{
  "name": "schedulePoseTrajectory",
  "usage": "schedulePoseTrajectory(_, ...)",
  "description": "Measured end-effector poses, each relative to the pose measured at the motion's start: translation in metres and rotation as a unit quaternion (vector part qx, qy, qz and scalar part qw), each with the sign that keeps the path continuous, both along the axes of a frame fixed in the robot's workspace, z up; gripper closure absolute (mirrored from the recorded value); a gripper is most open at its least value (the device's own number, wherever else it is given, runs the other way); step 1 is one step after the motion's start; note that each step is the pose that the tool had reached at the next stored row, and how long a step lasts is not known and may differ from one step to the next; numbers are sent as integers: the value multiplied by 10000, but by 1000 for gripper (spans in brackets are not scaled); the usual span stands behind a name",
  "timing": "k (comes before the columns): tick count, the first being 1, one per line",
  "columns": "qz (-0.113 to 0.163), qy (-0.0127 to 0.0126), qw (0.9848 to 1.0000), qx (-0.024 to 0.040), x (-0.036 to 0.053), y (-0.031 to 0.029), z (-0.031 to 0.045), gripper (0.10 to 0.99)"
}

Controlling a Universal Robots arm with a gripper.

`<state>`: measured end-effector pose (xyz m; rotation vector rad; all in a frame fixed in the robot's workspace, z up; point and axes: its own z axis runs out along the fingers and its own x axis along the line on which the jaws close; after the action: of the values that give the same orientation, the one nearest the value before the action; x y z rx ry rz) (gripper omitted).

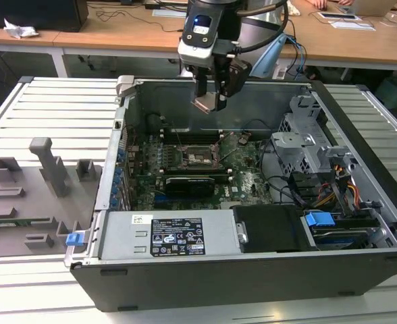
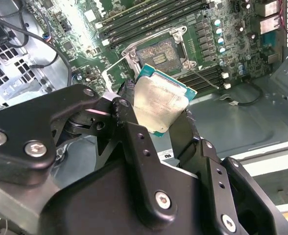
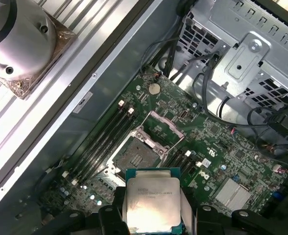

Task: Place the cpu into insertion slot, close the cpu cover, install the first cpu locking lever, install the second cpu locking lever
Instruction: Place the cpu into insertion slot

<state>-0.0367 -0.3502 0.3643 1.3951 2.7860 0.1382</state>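
Jaws pinch the cpu (image 1: 204, 103) in the exterior view, well above the insertion slot (image 1: 197, 156). The second wrist view shows the cpu (image 2: 158, 105) tilted between them; in the first wrist view the insertion slot (image 3: 134, 154) lies beyond their tips, the cpu cover (image 3: 164, 128) raised.

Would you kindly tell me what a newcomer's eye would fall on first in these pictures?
The silvery cpu, pinched in the black gripper, hangs above the open computer case. Below it, on the green motherboard, the insertion slot lies bare, with the cpu cover lifted open beside it.
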Motion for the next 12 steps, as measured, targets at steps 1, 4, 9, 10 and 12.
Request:
schedulePoseTrajectory(1, -56, 0, 10000, 0, 0, 0, -2, 561)
schedulePoseTrajectory(4, -301, 0, 9995, -1, 0, 0, -10, 561)
schedulePoseTrajectory(9, -547, 1, 9985, -2, 0, 0, -32, 561)
schedulePoseTrajectory(10, -582, 1, 9983, -2, 0, 0, -35, 561)
schedulePoseTrajectory(12, -640, 0, 9980, -1, 0, 0, -41, 561)
